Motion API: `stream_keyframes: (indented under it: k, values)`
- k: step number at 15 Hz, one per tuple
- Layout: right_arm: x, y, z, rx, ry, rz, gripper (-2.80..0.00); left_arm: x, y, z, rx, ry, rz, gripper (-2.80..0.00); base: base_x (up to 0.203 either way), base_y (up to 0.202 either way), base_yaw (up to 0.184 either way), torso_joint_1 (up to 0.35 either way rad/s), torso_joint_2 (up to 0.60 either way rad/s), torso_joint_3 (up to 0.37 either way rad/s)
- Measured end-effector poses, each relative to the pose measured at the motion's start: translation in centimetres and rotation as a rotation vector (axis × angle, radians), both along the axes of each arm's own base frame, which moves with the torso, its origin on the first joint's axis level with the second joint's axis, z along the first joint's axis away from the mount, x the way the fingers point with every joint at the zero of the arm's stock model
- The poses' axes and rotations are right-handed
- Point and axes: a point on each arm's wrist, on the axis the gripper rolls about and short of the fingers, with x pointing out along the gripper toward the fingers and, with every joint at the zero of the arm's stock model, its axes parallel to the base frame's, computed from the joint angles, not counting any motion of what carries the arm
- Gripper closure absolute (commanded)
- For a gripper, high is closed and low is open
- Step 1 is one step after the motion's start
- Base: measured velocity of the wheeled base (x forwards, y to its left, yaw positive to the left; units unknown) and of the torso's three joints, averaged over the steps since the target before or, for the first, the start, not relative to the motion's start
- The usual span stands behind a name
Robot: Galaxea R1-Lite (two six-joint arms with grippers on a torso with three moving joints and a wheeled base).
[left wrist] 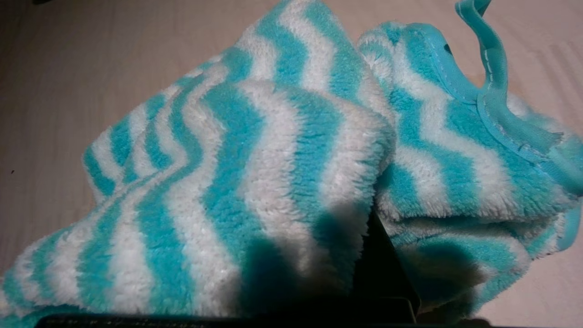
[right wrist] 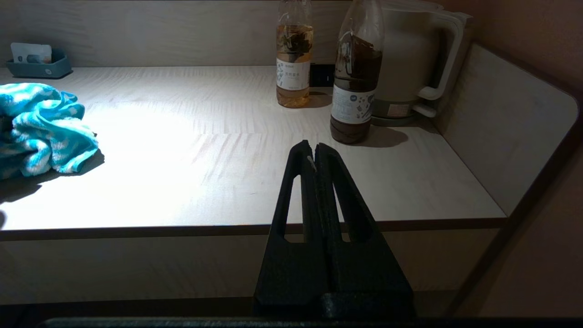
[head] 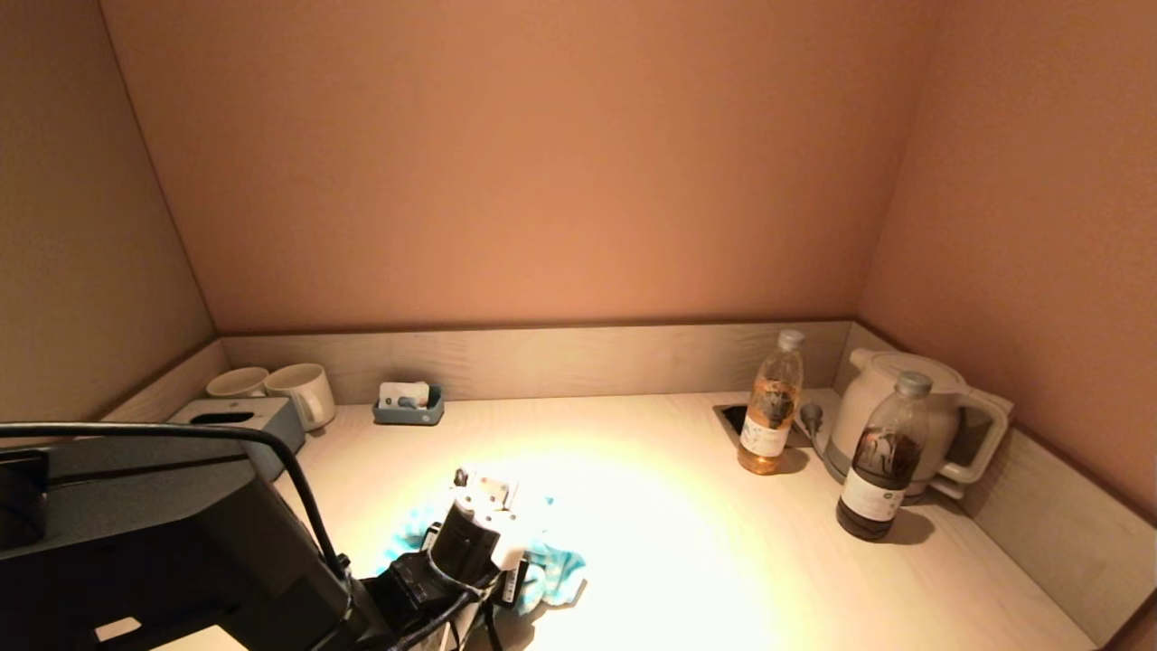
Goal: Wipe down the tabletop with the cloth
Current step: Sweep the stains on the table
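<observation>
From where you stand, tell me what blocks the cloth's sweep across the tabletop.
Nothing on the middle stretch. The left gripper is down on the cloth. Toward the right end stand an amber bottle, a dark bottle and a kettle.

The cloth (left wrist: 255,182) is fluffy, with wavy turquoise and white stripes and a plain turquoise hem. The tabletop (head: 687,542) is pale wood grain. One bottle (head: 771,404) holds amber liquid, the other bottle (head: 882,457) dark brown; the kettle (head: 940,425) and mugs (head: 303,391) are white.
</observation>
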Motion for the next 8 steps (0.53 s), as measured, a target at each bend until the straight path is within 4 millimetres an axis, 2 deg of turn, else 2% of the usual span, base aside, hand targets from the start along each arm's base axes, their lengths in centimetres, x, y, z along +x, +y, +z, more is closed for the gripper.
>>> stream_keyframes:
  k: [3, 5, 8]
  values:
    - [0.0, 0.0, 0.0, 0.0, -0.001, 0.0, 0.0, -3.2, -2.9, 0.7, -0.054, 0.08, -0.107, 0.0, 0.0, 0.0, 0.0, 0.0, 0.0, 0.0]
    - [0.0, 0.0, 0.0, -0.001, -0.001, 0.0, 0.0, -3.6, -4.1, 1.6, -0.076, 0.11, -0.142, 0.0, 0.0, 0.0, 0.0, 0.0, 0.0, 0.0]
    - [0.0, 0.0, 0.0, -0.001, -0.001, 0.0, 0.0, -2.8, -5.9, 3.7, -0.114, 0.155, -0.184, 0.0, 0.0, 0.0, 0.0, 0.0, 0.0, 0.0]
